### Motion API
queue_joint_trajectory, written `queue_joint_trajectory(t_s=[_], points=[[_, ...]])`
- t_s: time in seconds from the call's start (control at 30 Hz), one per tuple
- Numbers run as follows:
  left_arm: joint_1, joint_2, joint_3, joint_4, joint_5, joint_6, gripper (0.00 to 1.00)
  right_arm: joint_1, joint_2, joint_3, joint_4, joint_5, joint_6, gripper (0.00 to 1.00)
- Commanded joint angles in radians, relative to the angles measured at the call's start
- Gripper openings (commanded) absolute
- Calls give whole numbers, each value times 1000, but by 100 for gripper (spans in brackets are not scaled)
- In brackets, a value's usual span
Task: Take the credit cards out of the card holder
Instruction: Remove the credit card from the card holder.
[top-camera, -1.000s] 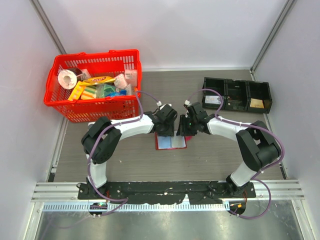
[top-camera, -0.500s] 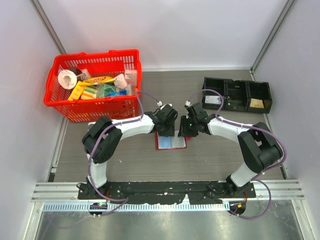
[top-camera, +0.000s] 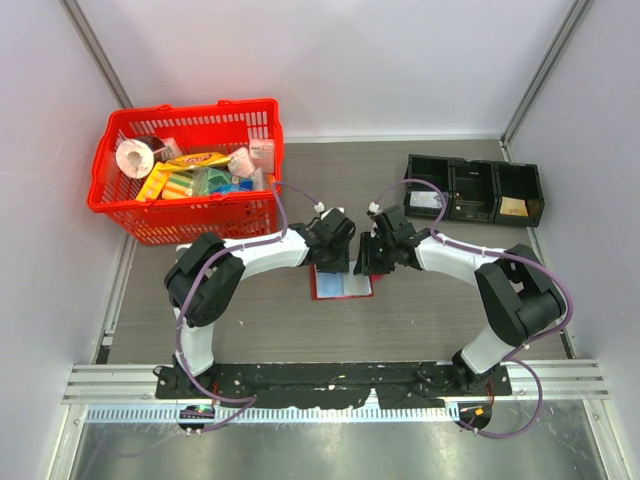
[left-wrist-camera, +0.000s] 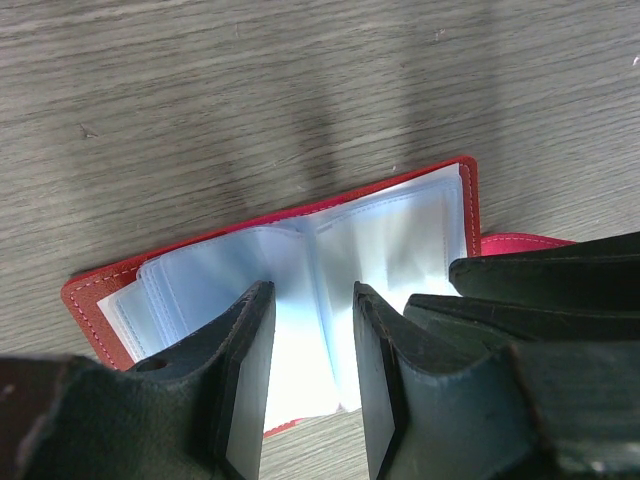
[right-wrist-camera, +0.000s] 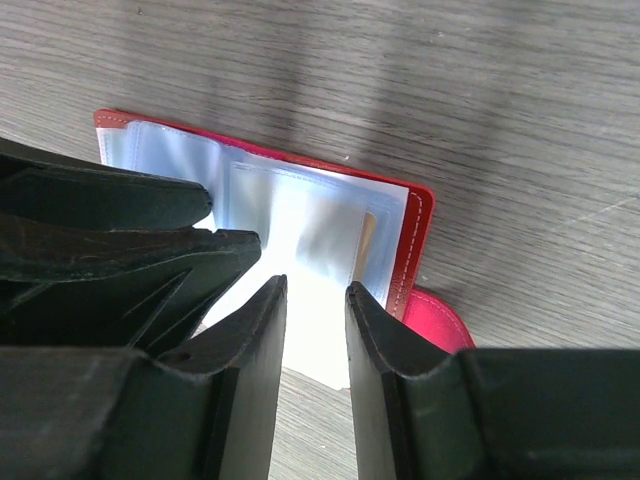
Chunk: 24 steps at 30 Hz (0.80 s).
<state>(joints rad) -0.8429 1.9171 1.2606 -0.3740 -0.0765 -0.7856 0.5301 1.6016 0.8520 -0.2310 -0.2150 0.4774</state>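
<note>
The red card holder (top-camera: 342, 285) lies open and flat on the table, pale blue pockets up. In the left wrist view the holder (left-wrist-camera: 400, 225) sits under my left gripper (left-wrist-camera: 312, 340), which is open with its fingertips on the pockets. My right gripper (right-wrist-camera: 315, 335) is open over the holder's right half (right-wrist-camera: 300, 205), with a bright pale sheet or card between its fingers; I cannot tell which. A tan card's edge (right-wrist-camera: 362, 245) shows inside a pocket. The red snap tab (right-wrist-camera: 440, 320) sticks out at the right. In the top view both grippers (top-camera: 330, 262) (top-camera: 368, 262) meet over the holder.
A black tray with three compartments (top-camera: 475, 172) stands at the back right, with a pale card (top-camera: 425, 200) and a tan card (top-camera: 513, 206) in it. A red plastic basket (top-camera: 185, 215) full of goods stands at the back left.
The right arm has shifted very slightly. The holder and the left gripper have stayed where they were.
</note>
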Motion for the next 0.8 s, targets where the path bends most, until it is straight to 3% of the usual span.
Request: queue_joint_trajectory(t_s=[0.0, 0.43, 0.77], points=[[-2, 60, -13, -28, 37, -18, 40, 5, -28, -4, 58, -49, 10, 34], [-2, 57, -20, -22, 40, -21, 40, 7, -31, 2, -33, 94, 33, 35], [-2, 71, -20, -19, 55, -27, 38, 14, -22, -16, 24, 16, 41, 35]])
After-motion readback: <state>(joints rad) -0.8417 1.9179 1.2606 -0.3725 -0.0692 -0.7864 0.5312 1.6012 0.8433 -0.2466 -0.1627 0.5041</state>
